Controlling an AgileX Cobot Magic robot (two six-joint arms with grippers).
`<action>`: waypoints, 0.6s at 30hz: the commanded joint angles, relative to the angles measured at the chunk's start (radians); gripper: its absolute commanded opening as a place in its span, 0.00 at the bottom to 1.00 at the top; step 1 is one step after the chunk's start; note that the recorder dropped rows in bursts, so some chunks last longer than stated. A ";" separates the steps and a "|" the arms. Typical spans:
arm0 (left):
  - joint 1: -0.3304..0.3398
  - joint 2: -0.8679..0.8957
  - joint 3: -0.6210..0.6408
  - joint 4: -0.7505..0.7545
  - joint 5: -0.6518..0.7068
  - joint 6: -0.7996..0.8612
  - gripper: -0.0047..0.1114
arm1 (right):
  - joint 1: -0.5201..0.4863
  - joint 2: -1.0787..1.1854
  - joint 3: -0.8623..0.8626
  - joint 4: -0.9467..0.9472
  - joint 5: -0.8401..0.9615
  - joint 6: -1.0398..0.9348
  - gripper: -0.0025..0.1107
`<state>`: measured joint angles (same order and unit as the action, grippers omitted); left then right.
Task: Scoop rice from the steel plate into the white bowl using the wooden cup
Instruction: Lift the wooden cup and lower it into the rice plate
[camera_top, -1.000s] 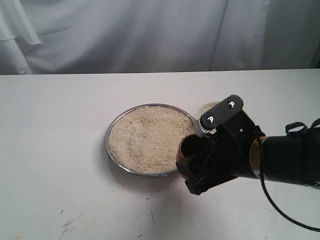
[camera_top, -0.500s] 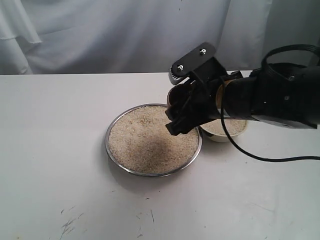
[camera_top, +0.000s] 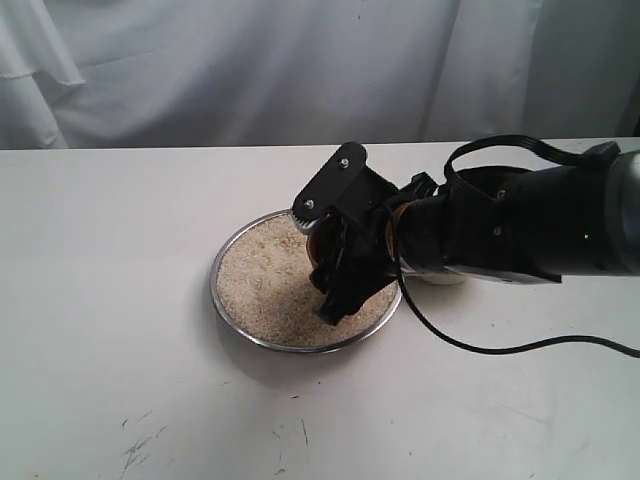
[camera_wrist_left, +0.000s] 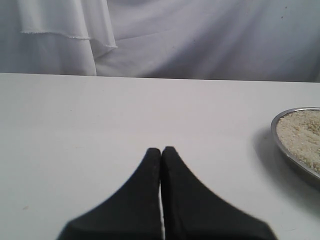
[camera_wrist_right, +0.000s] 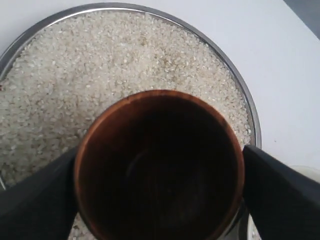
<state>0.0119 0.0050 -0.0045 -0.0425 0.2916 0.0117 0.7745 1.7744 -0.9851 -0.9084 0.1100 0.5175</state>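
The steel plate (camera_top: 228, 252) lies mid-table, filled with a flat layer of rice (camera_top: 260, 285). My right gripper (camera_top: 335, 272) hangs low over the plate's right half, shut on the wooden cup (camera_top: 318, 244). In the right wrist view the cup (camera_wrist_right: 150, 100) shows a dark inside with no grains, a black finger (camera_wrist_right: 35, 197) on each side, and rice (camera_wrist_right: 125, 60) beyond it. The white bowl (camera_top: 440, 279) is almost hidden behind the right arm, just right of the plate. My left gripper (camera_wrist_left: 161, 150) is shut and empty over bare table, left of the plate's rim (camera_wrist_left: 292, 159).
A white cloth backdrop (camera_top: 250, 70) hangs behind the table's far edge. The right arm's black cable (camera_top: 480, 348) loops over the table in front of the arm. Bare white tabletop (camera_top: 110, 300) spreads left of and in front of the plate.
The right gripper, still holding the cup, rose from the plate's front right to beside the bowl, then swung left and down over the rice, covering the bowl.
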 joint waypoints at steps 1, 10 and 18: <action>-0.002 -0.005 0.005 -0.001 -0.006 -0.003 0.04 | 0.003 -0.001 -0.012 -0.002 0.025 -0.025 0.02; -0.002 -0.005 0.005 -0.001 -0.006 -0.003 0.04 | 0.017 0.021 -0.075 -0.097 0.043 -0.234 0.02; -0.002 -0.005 0.005 -0.001 -0.006 -0.003 0.04 | 0.023 0.088 -0.121 -0.095 0.122 -0.234 0.02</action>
<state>0.0119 0.0050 -0.0045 -0.0425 0.2916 0.0117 0.7968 1.8501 -1.0968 -0.9982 0.2180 0.2906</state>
